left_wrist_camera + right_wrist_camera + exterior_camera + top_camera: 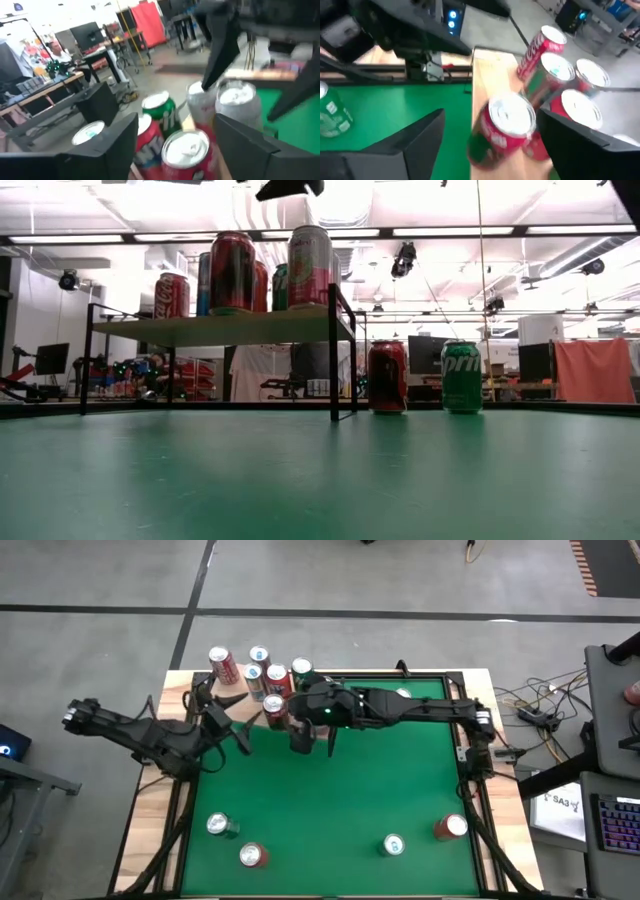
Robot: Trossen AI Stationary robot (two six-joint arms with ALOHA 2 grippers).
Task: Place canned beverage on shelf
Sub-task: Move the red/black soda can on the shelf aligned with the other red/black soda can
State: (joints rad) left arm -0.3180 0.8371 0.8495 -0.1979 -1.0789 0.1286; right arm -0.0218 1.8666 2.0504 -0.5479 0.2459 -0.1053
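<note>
Six cans already stand on the shelf [200, 690] at the table's far left corner, four more wait on the green table [340, 810], and the open right gripper [490, 145] sits around a red can [507, 127] on the shelf.

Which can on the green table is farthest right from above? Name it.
The red can, standing to the right of the green can.

One camera hangs overhead, looking straight down on the whole table [330, 790]. Another sits at tabletop level, facing across to the shelf [225, 328] at the far edge. Both wrist cameras peer closely at the shelf's cans [186, 150].
</note>
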